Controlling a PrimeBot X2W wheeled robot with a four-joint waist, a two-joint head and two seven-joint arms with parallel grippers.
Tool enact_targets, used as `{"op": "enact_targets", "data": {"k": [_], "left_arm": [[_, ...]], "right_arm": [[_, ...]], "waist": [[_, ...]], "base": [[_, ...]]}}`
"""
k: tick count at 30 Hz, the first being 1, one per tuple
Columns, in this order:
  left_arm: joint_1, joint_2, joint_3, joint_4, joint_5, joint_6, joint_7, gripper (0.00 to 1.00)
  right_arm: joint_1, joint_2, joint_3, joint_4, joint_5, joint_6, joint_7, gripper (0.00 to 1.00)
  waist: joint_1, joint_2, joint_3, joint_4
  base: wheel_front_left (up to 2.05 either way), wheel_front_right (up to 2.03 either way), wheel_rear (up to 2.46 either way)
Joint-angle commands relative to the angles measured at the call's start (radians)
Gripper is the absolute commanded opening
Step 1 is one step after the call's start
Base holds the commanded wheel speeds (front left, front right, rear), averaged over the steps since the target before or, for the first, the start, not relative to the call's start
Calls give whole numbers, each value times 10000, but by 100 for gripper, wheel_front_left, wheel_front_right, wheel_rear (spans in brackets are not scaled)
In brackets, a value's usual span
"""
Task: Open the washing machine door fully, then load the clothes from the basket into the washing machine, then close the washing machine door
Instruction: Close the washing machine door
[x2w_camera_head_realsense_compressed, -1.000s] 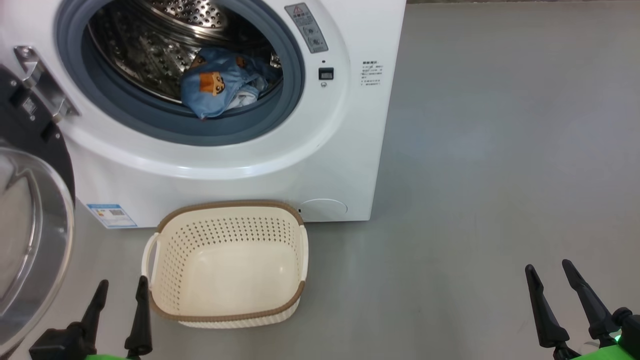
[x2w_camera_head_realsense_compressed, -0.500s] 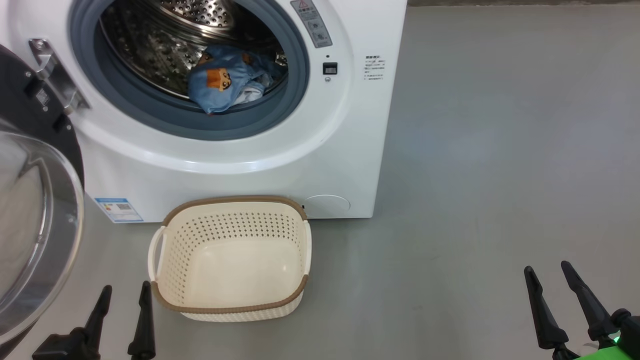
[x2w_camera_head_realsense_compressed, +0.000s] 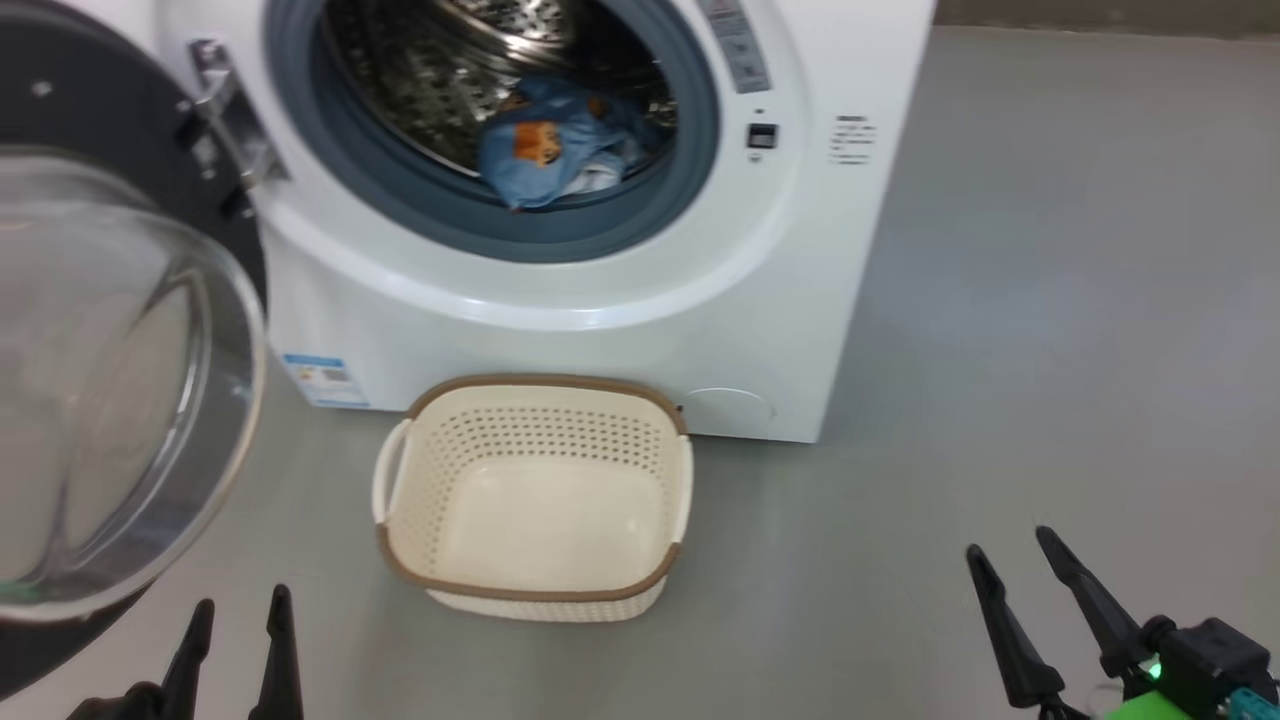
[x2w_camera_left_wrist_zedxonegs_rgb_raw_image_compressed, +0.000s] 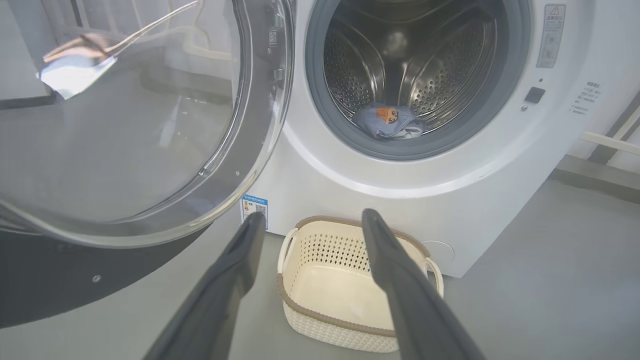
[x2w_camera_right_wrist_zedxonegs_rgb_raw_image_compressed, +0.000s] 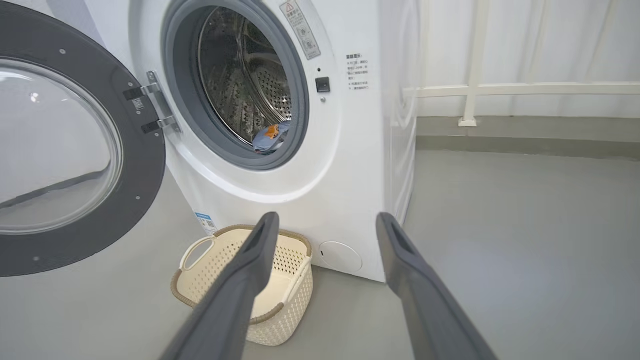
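1. Two pincers, both spread wide with nothing between the fingers. The left pincer (x2w_camera_head_realsense_compressed: 242, 600) sits at the head view's bottom left and the right pincer (x2w_camera_head_realsense_compressed: 1008, 540) at its bottom right, both over the grey floor (x2w_camera_head_realsense_compressed: 1050, 300).
2. The clothes (x2w_camera_head_realsense_compressed: 545, 155) lie inside the washing machine (x2w_camera_head_realsense_compressed: 600, 330), at the front bottom of the steel drum (x2w_camera_head_realsense_compressed: 430, 70), just behind the grey-blue gasket (x2w_camera_head_realsense_compressed: 560, 240). They are well apart from both pincers. It is a blue bundle with one orange-brown bear face up and a bit of white fabric at its right. One piece or two, cannot tell.
3. The basket (x2w_camera_head_realsense_compressed: 545, 382) stands on the floor just in front of the machine's lower front. It is between the two pincers and nearer the left one, touched by neither. Its bare cream bottom is in plain sight.
4. The washing machine door (x2w_camera_head_realsense_compressed: 110, 370) is swung open to the left on a metal hinge (x2w_camera_head_realsense_compressed: 225, 120), bulging glass toward the camera. It is above and just beside the left pincer. Contact between them cannot be told.
5. Writing:
   - A blue label (x2w_camera_head_realsense_compressed: 325, 378) sits low on the front, left of the basket, its print too small to read.
   - A grey warning sticker (x2w_camera_left_wrist_zedxonegs_rgb_raw_image_compressed: 550, 35) with a red triangle is at the upper right of the opening, unreadable.
   - A small block of dark print (x2w_camera_head_realsense_compressed: 852, 138) sits right of a dark square latch (x2w_camera_head_realsense_compressed: 762, 135), also unreadable.
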Motion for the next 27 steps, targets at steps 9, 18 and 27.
{"op": "enact_targets", "data": {"k": [9, 18, 27], "left_arm": [[129, 170, 192, -361, -505, 338, -65, 100], [353, 170, -17, -347, -781, 503, -65, 100], [574, 170, -39, -582, -1112, 699, -65, 100]], "right_arm": [[-803, -416, 908, -89, 43, 62, -48, 100], [-894, -569, 1426, 68, 131, 62, -48, 100], [-1212, -661, 1899, 160, 204, 62, -48, 100]], "waist": [[0, 0, 63, 1867], [0, 0, -122, 3232], [0, 0, -24, 3774]], "base": [[0, 0, 0], [0, 0, 0], [0, 0, 0]]}}
